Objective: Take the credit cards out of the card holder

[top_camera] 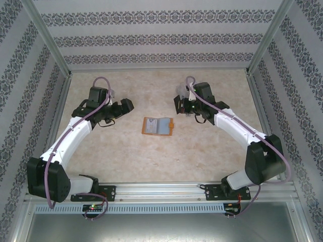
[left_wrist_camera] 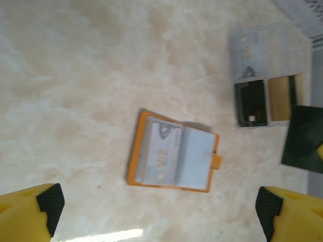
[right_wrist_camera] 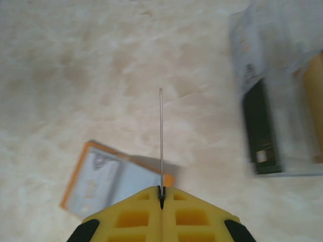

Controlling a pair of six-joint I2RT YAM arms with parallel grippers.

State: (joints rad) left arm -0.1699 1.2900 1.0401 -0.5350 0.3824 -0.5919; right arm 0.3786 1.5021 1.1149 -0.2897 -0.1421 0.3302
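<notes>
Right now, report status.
Left gripper open, empty. Right gripper shut on thin card, edge-on. Card holder lies open, grey card inside. Nothing blocking it.

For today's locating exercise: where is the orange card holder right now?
The card holder lies open at mid-table in the top view, between the left arm and the right arm, touching neither.

We see a beige marble-patterned tabletop [top_camera: 151,161] walled by white paper with grey floral bands [top_camera: 156,38]. A clear rectangular plastic box [left_wrist_camera: 260,50] rests on it; a silver aluminium rail [top_camera: 166,190] lines the near edge
</notes>
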